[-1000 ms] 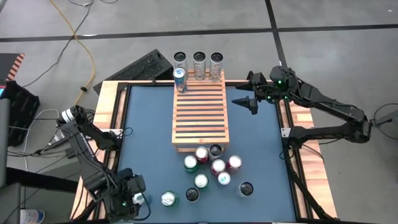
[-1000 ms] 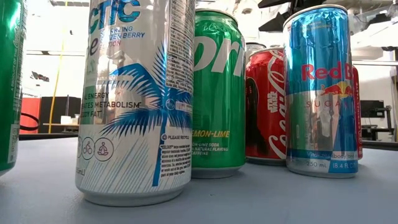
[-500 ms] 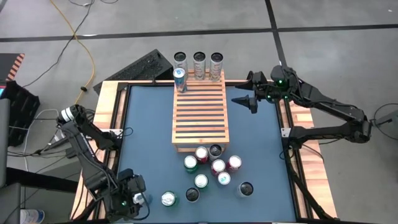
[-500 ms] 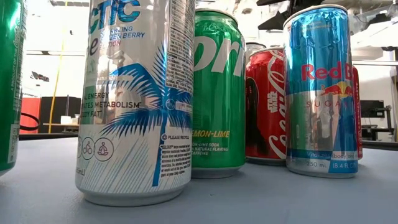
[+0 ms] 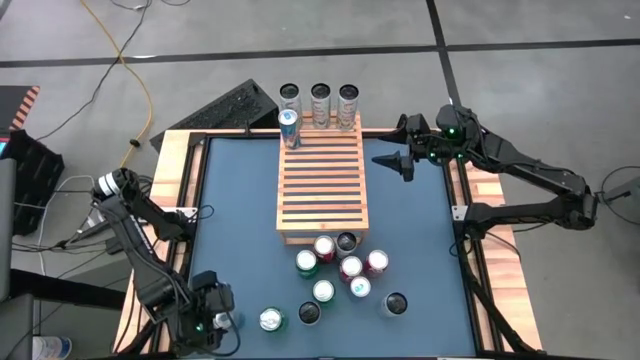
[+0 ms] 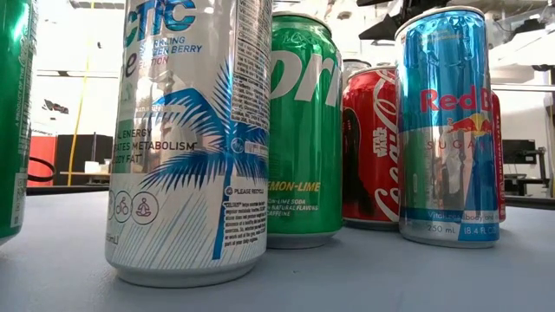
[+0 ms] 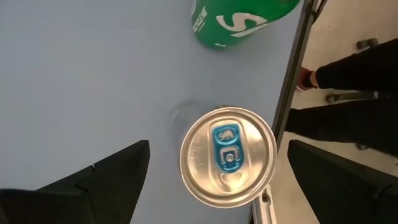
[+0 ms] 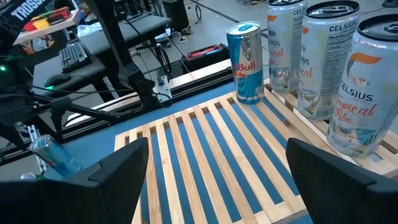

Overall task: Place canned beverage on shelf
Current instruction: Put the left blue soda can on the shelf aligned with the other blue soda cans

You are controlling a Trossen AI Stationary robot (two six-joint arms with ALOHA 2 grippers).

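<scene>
I see a black wedge-shaped box lying on the grey floor just beyond the far left corner of the worktop (image 5: 240, 215). A yellow cable (image 5: 128, 55) runs across the floor behind it. On my left-side view, a person's dark-trousered legs (image 7: 348, 93) stand beside the worktop edge. A stack of dark equipment (image 5: 22, 160) sits at the far left, with loose cables nearby.

"Red Bull" can (image 6: 449, 126), "CELSIUS" cans (image 8: 367, 87)
</scene>
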